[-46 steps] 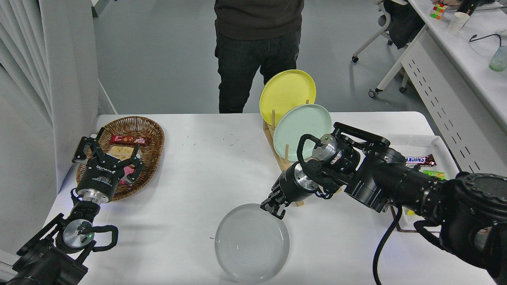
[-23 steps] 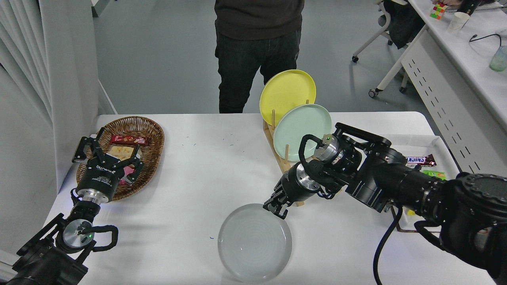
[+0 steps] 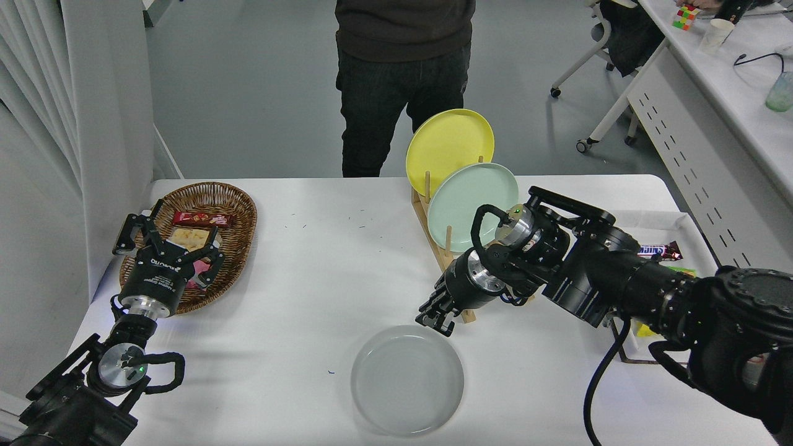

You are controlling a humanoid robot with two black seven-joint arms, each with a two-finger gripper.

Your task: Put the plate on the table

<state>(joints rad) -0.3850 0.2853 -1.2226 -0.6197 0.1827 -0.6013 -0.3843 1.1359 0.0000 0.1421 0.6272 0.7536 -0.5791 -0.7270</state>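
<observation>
Looks like office or lab room: grey floor, rolling chair far right, long white desk, person standing far side.

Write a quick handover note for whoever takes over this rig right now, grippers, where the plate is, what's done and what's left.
Right gripper: open, just above the far rim of the plate, holding nothing.
Left gripper: parked at lower left over the wicker basket, open and empty.
Plate: lies flat on the table, near the front edge. The mint green plate and yellow plate stand in the wooden rack.
Done: the plate looks placed and released.
Left: draw the right arm clear; nothing else is evident.
</observation>
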